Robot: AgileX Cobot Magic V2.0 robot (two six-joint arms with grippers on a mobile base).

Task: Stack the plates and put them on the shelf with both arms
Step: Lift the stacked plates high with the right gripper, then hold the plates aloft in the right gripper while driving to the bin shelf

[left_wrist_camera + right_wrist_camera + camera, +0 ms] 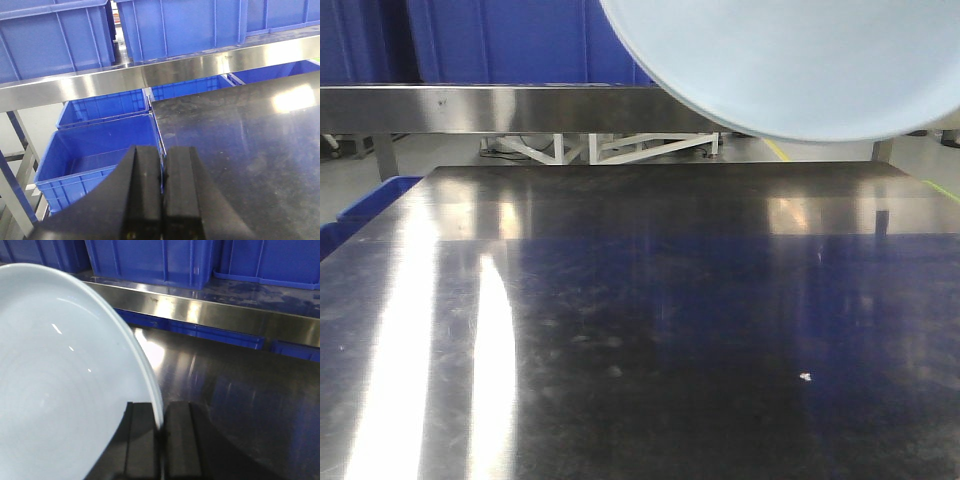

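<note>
A large white plate hangs tilted in the air at the top right of the front view, in front of the steel shelf. In the right wrist view my right gripper is shut on the rim of this plate, which fills the left half of the frame. I cannot tell whether a second plate lies against it. The shelf's shiny front band runs beyond the plate. My left gripper is shut with nothing in it, above the table's left edge and below the shelf. Neither gripper shows in the front view.
The dark reflective steel tabletop spreads below. Blue ribbed crates stand on the shelf. More blue crates sit lower down, left of the table, beside a steel shelf leg.
</note>
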